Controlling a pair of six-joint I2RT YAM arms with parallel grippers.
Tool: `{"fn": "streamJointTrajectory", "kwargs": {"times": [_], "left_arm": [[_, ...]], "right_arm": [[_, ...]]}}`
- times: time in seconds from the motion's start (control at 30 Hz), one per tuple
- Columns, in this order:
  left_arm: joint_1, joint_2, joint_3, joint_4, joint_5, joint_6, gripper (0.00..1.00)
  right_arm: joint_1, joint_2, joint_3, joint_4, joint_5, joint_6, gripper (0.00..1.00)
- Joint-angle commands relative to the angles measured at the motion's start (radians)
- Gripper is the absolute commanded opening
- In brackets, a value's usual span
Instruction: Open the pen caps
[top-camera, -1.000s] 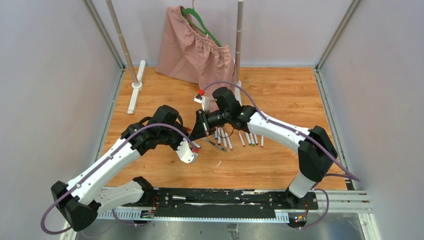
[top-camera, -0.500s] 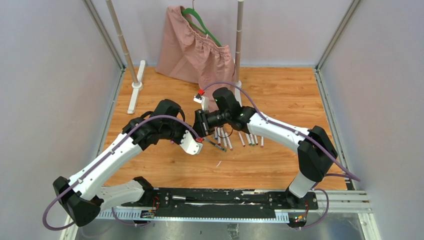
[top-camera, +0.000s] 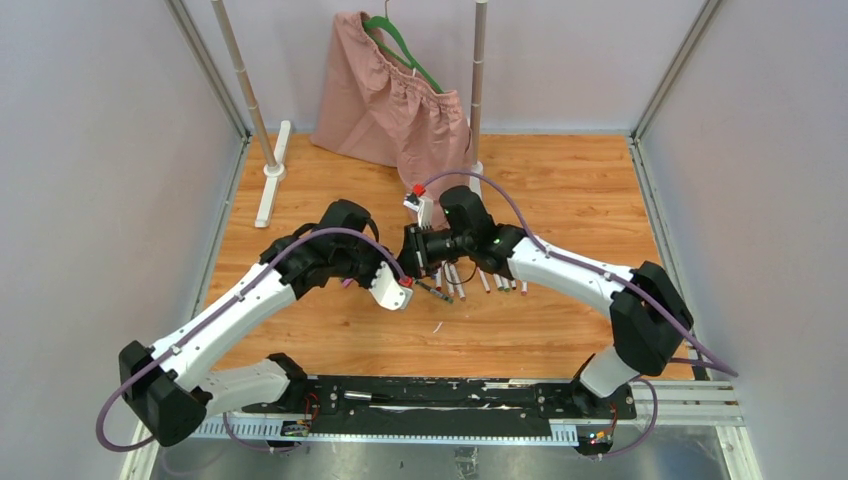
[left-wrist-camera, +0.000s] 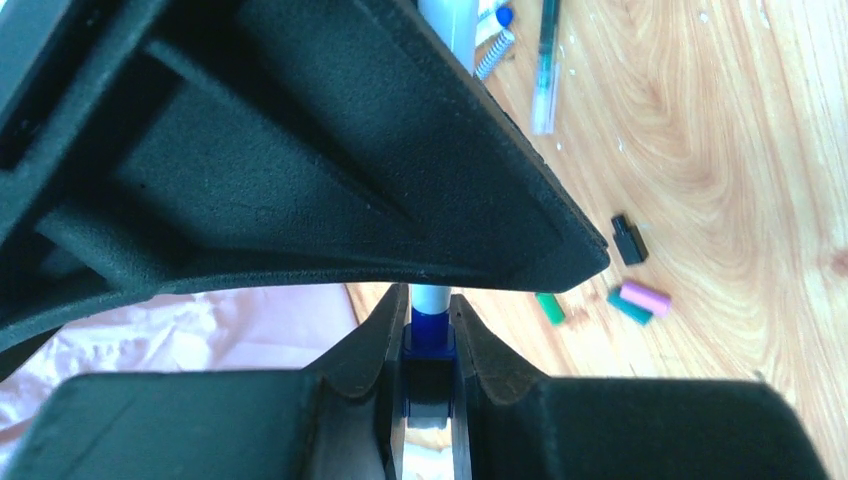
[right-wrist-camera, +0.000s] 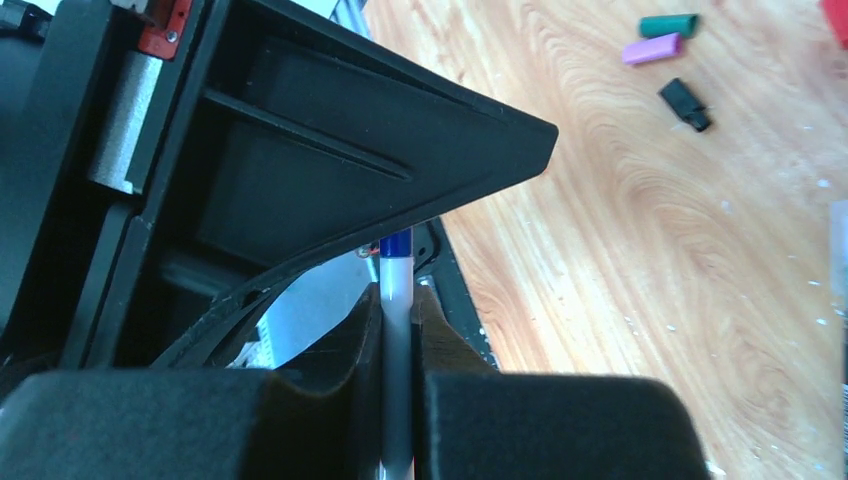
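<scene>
From above, the two bent arms' tips hid what they held over the middle of the wooden table (top-camera: 560, 330), but up close the left claw (left-wrist-camera: 430, 300) was clamped on the small blue plastic cap (left-wrist-camera: 430, 335) and the right claw (right-wrist-camera: 398, 295) on the thin white pen barrel (right-wrist-camera: 397, 270).

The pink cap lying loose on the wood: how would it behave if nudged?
Lying on its side, the pink cap looks cylindrical, so a nudge would probably roll it across the smooth table. Being tiny plastic, it is likely light and may skid far.
</scene>
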Motion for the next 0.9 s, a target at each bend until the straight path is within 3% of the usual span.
{"fn": "streamJointTrajectory", "kwargs": {"times": [0.0, 0.33, 0.4, 0.57, 0.73, 0.87], "left_arm": [[0.128, 0.030, -0.022, 0.006, -0.205, 0.026, 0.00], [0.196, 0.082, -0.046, 0.041, -0.213, -0.003, 0.00], [0.196, 0.099, -0.055, 0.039, -0.205, -0.045, 0.00], [0.204, 0.204, -0.066, -0.002, -0.143, -0.207, 0.00], [0.290, 0.361, -0.030, -0.041, -0.036, -0.294, 0.00], [0.316, 0.432, -0.024, -0.038, -0.020, -0.316, 0.00]], "right_arm": [[-0.027, -0.090, -0.117, -0.204, 0.000, -0.065, 0.00], [-0.042, -0.163, -0.210, -0.286, 0.088, -0.136, 0.00], [-0.053, -0.177, -0.202, -0.330, 0.202, -0.180, 0.00], [-0.063, -0.183, -0.223, -0.344, 0.657, -0.235, 0.00], [-0.077, -0.106, -0.257, -0.274, 0.842, -0.247, 0.00], [-0.089, -0.063, -0.278, -0.228, 0.883, -0.262, 0.00]]}}
